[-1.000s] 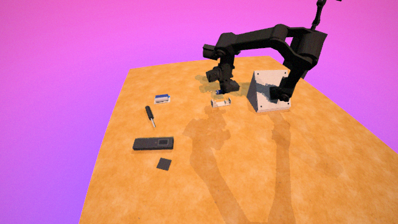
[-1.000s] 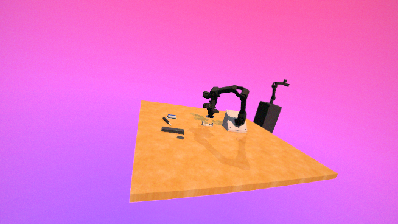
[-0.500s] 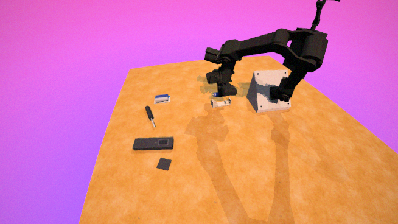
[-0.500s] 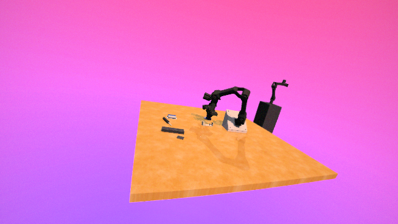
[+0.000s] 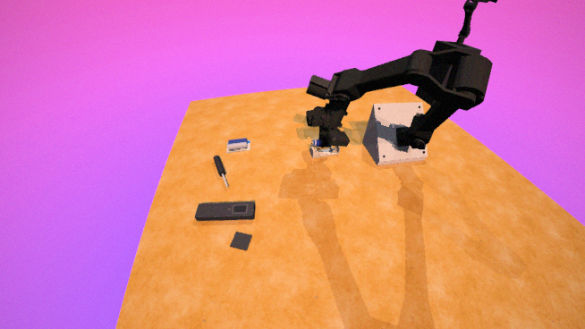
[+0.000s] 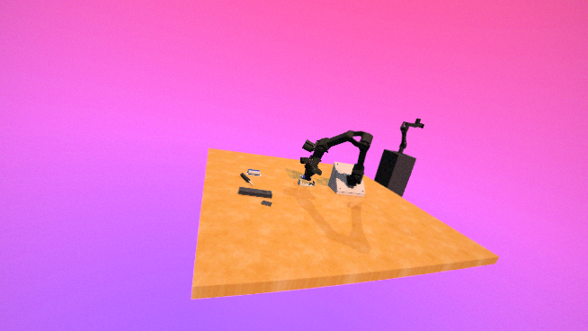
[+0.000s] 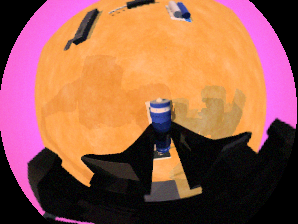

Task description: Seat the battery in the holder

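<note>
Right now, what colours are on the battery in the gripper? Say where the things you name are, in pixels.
Blue with a white band [image 7: 160, 120]; clearest in wrist view.

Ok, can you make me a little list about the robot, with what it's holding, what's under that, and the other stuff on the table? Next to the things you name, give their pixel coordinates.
holding: blue battery [image 5: 317, 143] [image 7: 160, 115], white band near its tip
fingers: shut on the battery
under it: white holder [image 5: 326, 154] [image 6: 307, 183]
seated flat: can't tell
tool: screwdriver [image 5: 219, 165] [image 6: 245, 178]
long dark thing [image 5: 215, 211] [image 6: 254, 192]: lying nearer than the screwdriver
small dark square [image 5: 241, 240] [image 6: 266, 203]: near the long dark thing
</note>
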